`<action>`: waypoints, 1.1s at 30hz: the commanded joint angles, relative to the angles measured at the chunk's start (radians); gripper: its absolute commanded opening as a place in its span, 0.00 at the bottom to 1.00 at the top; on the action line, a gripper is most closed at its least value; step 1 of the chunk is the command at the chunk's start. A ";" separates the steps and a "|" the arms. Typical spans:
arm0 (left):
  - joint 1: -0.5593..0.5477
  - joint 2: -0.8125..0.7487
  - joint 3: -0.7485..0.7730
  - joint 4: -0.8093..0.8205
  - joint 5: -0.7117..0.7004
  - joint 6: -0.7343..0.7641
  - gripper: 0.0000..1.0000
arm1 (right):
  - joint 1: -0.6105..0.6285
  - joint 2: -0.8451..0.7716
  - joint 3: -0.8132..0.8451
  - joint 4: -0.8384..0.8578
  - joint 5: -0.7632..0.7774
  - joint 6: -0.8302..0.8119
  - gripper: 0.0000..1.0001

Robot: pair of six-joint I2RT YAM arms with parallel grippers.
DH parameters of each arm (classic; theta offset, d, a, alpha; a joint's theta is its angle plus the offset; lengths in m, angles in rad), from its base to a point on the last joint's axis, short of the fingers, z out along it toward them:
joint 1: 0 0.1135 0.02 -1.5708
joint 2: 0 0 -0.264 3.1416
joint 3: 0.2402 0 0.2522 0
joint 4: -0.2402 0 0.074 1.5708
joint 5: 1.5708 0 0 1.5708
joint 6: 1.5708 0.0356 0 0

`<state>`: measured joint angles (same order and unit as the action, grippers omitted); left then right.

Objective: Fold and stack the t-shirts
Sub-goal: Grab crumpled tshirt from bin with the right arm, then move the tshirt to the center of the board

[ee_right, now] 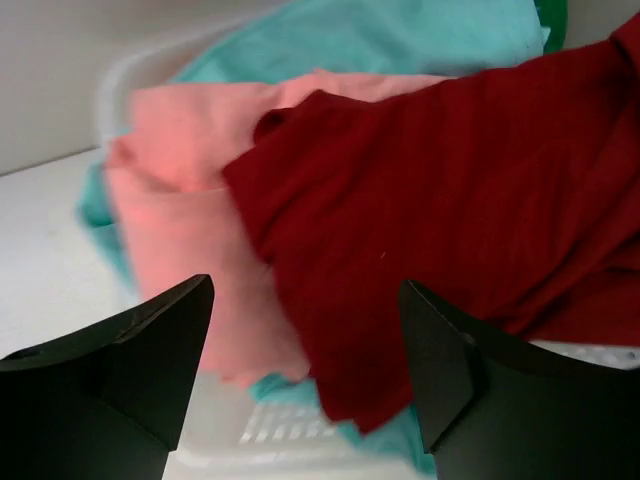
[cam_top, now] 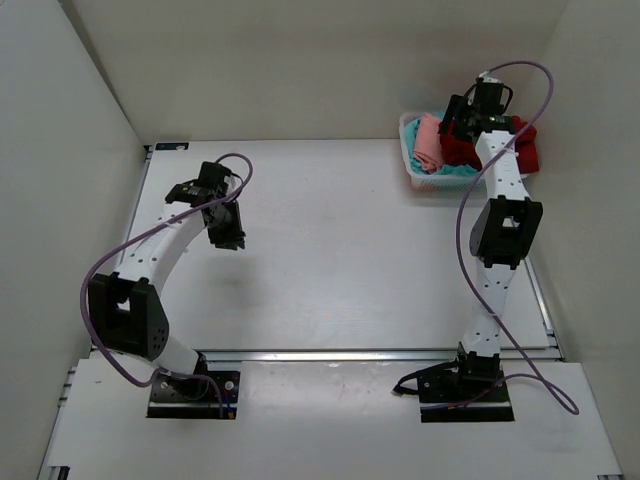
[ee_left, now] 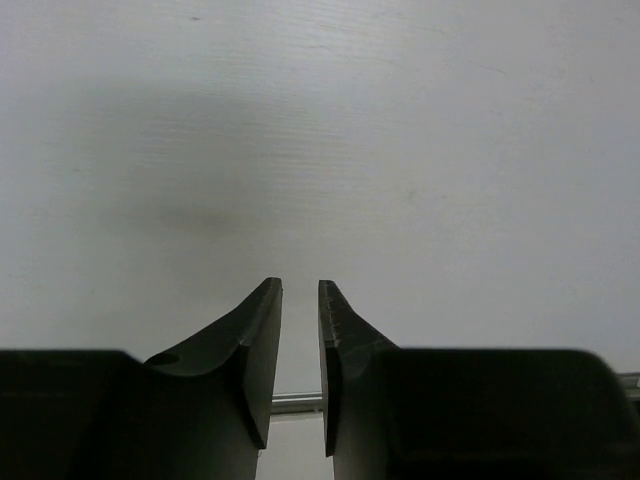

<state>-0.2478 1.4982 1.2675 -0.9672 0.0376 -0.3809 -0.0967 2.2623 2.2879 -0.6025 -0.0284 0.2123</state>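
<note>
The t-shirts lie heaped in a white mesh basket [cam_top: 412, 172] at the table's far right. The dark red shirt [cam_top: 462, 150] lies on top, the salmon pink one [cam_top: 429, 142] to its left, the teal one [cam_top: 455, 171] beneath. In the right wrist view the dark red shirt [ee_right: 460, 180] overlaps the pink [ee_right: 180, 210] and teal [ee_right: 400, 40] cloth. My right gripper [ee_right: 306, 290] is open just above the heap, its jaws wide apart and empty. My left gripper [ee_left: 300, 290] hangs above bare table at the left, jaws nearly closed with a narrow gap, holding nothing.
White walls enclose the table on three sides. A metal rail [cam_top: 380, 354] runs along the near edge of the work surface. The basket rim [ee_right: 300, 450] shows below the right fingers.
</note>
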 commanded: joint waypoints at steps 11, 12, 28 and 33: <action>0.044 0.079 0.072 -0.025 -0.024 -0.004 0.36 | -0.006 0.186 0.153 0.003 0.146 -0.062 0.00; 0.042 0.077 0.069 -0.018 -0.022 -0.004 0.35 | -0.008 0.168 0.150 0.010 0.154 -0.076 0.00; 0.005 -0.035 0.041 0.010 0.041 -0.015 0.36 | 0.060 -0.392 0.138 0.173 -0.003 -0.008 0.00; 0.004 -0.116 0.046 -0.002 0.045 -0.029 0.52 | 0.172 -0.712 -0.188 0.289 -0.125 0.077 0.00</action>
<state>-0.2420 1.4647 1.2972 -0.9718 0.0635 -0.3935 0.0055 1.7416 2.2772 -0.4709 -0.0162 0.2108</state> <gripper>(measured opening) 0.472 0.205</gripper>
